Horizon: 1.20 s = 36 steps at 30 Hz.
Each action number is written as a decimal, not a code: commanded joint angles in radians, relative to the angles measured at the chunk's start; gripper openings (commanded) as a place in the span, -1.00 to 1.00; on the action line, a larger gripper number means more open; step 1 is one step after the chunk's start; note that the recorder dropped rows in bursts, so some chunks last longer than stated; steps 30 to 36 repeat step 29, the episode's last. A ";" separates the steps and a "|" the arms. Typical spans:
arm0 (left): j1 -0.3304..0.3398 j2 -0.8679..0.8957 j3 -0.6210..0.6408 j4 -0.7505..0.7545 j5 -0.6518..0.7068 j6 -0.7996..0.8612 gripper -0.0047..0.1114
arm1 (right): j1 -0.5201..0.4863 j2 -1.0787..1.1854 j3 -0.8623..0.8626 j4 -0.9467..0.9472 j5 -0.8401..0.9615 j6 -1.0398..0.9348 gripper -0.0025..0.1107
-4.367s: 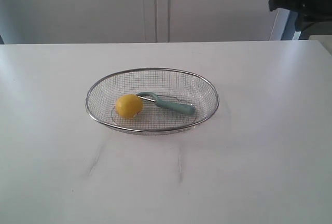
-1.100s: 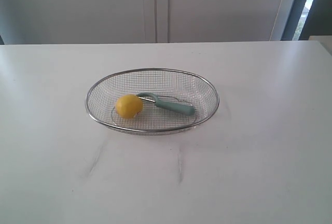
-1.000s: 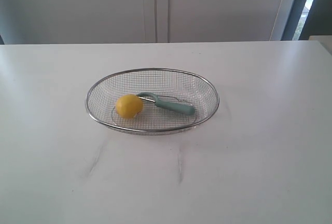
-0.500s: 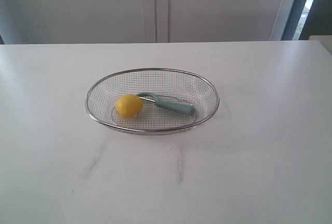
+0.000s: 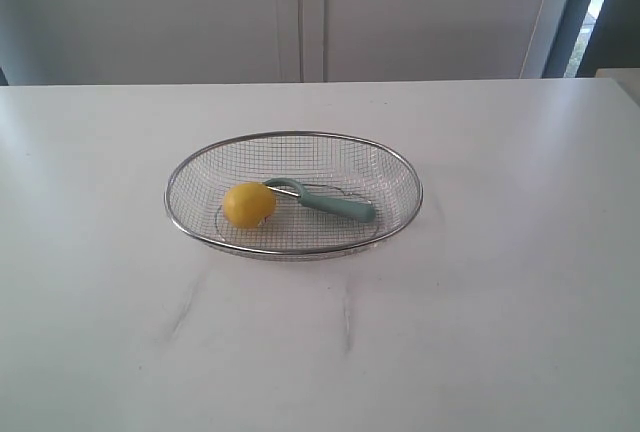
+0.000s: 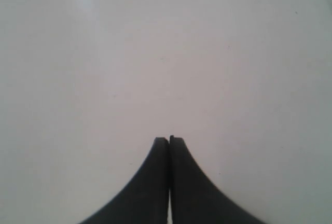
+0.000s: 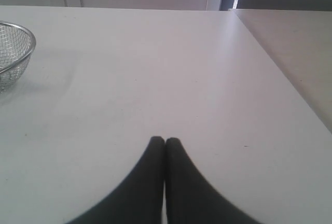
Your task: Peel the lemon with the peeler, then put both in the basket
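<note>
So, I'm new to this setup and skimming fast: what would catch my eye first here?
The yellow lemon stands out, lying in the wire basket at the middle of the white table, the teal peeler beside it with its blade end at the lemon. The left gripper and right gripper are both shut over bare table, holding nothing.

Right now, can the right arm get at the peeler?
Probably yes: the peeler lies uncovered in the open basket, handle toward that arm's side; the right claw is shut and would need opening.
</note>
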 commanded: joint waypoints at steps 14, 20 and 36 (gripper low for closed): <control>0.003 -0.004 0.010 -0.002 0.007 -0.003 -0.92 | -0.006 -0.005 0.005 -0.008 -0.014 0.000 -0.96; 0.003 -0.004 0.010 -0.002 0.007 -0.003 -0.92 | -0.006 -0.005 0.005 -0.008 -0.014 0.000 -0.96; 0.003 -0.004 0.010 -0.002 0.007 -0.003 -0.92 | -0.006 -0.005 0.005 -0.008 -0.014 0.021 -0.96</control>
